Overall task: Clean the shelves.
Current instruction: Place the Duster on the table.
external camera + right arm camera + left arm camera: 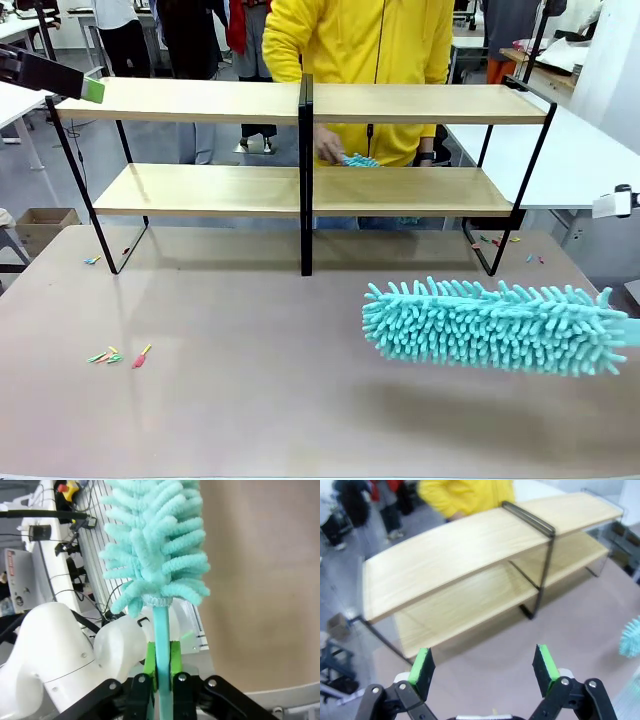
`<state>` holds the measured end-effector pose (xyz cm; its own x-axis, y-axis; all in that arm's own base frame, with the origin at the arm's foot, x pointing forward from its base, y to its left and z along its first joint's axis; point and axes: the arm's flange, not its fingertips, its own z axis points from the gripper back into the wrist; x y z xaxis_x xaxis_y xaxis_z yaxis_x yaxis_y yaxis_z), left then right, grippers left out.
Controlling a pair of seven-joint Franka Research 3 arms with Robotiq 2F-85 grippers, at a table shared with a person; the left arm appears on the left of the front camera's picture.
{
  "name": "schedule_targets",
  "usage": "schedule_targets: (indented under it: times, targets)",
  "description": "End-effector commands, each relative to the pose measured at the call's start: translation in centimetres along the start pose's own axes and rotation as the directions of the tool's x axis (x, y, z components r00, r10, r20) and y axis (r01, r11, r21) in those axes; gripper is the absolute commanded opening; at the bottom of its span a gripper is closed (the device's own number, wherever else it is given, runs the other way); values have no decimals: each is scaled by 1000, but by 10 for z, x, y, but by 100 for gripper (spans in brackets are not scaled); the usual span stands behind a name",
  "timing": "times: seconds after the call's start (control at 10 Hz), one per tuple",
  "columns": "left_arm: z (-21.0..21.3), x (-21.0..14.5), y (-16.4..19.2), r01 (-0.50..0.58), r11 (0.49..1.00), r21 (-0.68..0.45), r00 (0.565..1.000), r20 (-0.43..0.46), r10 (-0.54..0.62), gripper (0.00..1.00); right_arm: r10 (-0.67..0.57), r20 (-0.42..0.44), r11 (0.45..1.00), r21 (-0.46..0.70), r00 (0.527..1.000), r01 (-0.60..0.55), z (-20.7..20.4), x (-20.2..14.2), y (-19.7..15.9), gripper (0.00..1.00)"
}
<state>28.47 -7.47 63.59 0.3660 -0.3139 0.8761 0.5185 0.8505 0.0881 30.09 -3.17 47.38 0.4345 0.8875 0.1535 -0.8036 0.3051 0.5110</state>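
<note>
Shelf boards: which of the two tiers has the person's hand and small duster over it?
The lower board: the person's hand holds a small teal duster just above it; the upper board is bare.

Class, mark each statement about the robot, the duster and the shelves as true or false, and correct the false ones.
1. The right gripper is shut on the handle of the turquoise duster. True.
2. The left gripper holds a cloth. False: it is open, holding nothing.
3. The duster rests on the top board of the shelves. False: it is in front of the shelves, over the table.
4. The person stands behind the shelves. True.
5. Small coloured bits lie on the table. True.
</note>
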Motion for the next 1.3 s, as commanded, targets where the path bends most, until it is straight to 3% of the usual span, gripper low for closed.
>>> schedule_targets:
  times: [0.0,0.1,0.2,0.3,0.4,0.5,0.6,0.7,0.8,0.9,1.0,1.1,1.2]
  targets:
    - [0,-37,12,-1,917,-400,999,-43,-18,100,65,47,998,18,997,-66,-1,8,-10,13]
    - [-30,-75,8,-171,771,-613,977,-208,51,100,61,43,998,11,997,-61,-3,11,-17,13]
    - [-43,-120,16,-341,633,-695,934,-329,142,100,21,53,1000,12,998,-22,-9,16,-22,13]
    - [-54,-166,13,-502,521,-690,863,-443,245,100,7,60,1000,25,998,-8,-10,16,-28,13]
    - [-63,-222,22,-648,393,-653,762,-570,308,100,-6,70,1000,14,998,5,-9,15,-34,13]
    - [-67,-265,23,-763,310,-568,644,-712,281,100,-26,102,1000,-14,994,27,-9,15,-35,13]
    - [-81,-283,31,-835,386,-392,493,-845,207,100,-3,41,1000,24,999,2,-13,13,-28,13]
    - [-78,-270,48,-733,639,-234,449,-872,196,100,-3,41,1000,24,999,2,-13,13,-28,13]
    - [-95,-185,92,-565,449,-692,825,-470,314,100,-3,41,1000,24,999,2,-13,13,-28,13]
    - [-95,-185,92,-565,449,-692,825,-470,314,100,-20,52,1000,19,998,19,-14,13,-33,13]
    - [-101,-238,114,-677,473,-563,730,-596,335,100,34,23,999,16,999,-34,-21,28,-57,13]
    - [-120,-237,104,-729,412,-547,680,-649,341,100,37,10,999,-5,999,-37,-31,43,-75,13]
    - [-131,-250,101,-769,382,-513,634,-688,353,100,90,-10,996,-14,996,-90,-40,60,-91,13]
